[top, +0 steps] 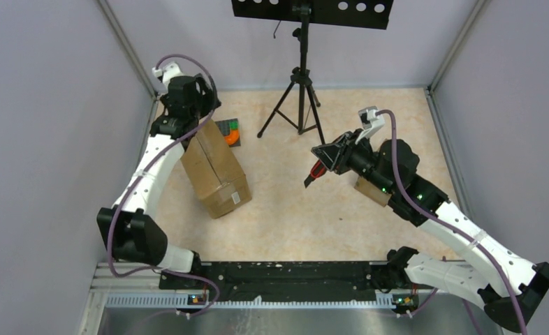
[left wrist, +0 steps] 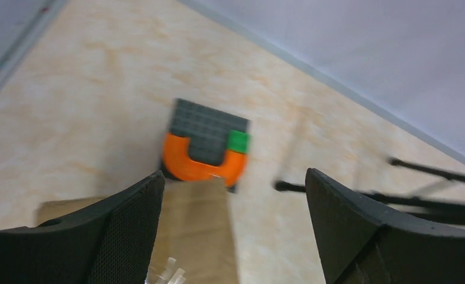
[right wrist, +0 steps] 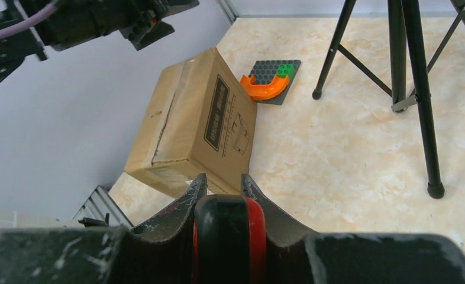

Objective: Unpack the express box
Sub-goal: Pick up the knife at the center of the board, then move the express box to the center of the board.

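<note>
The brown cardboard express box (top: 214, 169) lies closed on the floor at the left, its top seam taped; it also shows in the right wrist view (right wrist: 194, 127) and the left wrist view (left wrist: 194, 236). My left gripper (top: 196, 112) hovers over the box's far end. It is open and empty (left wrist: 233, 195), with the box end below its left finger (left wrist: 129, 228). My right gripper (top: 322, 162) is in mid-air right of the box, shut on a black and red cutter (top: 316, 171). The cutter fills the gap between the jaws (right wrist: 230, 236), which point toward the box.
A grey studded baseplate (top: 231, 132) with an orange arch (left wrist: 200, 165) and a green brick (left wrist: 238, 141) lies just beyond the box. A black tripod (top: 299, 91) stands at the back centre. A small brown block (top: 371, 190) sits under the right arm. Walls close in on three sides.
</note>
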